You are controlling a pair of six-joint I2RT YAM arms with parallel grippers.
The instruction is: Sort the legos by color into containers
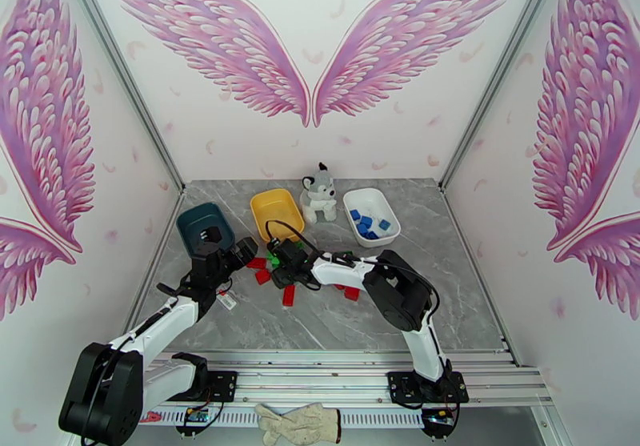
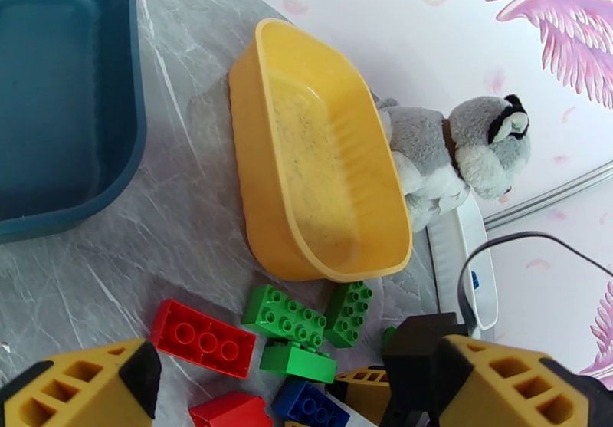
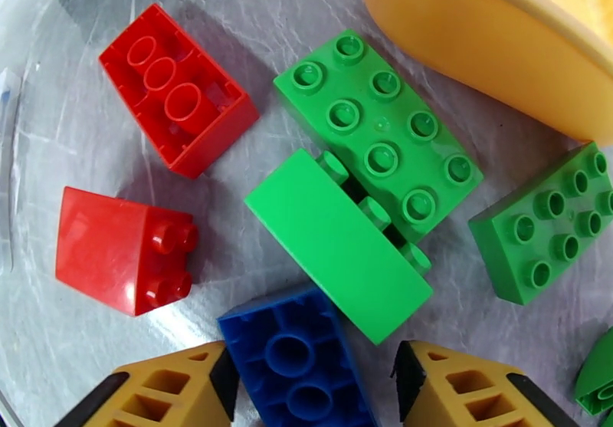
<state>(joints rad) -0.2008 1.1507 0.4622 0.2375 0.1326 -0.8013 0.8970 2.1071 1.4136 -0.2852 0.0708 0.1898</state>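
Straddling one blue brick (image 3: 295, 363), right jaws with grip unclear, left jaws open, three tubs (image 1: 276, 211)

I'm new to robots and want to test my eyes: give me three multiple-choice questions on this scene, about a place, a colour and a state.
1. The yellow tub is: A empty; B full of red bricks; C upside down.
2. The blue bricks already sorted lie in: A the yellow tub; B the white tub; C both.
3. The brick within the right gripper is: A red; B green; C blue.
Answers: A, its bare floor shows; B, they sit inside it; C, a blue brick lies between the jaws.
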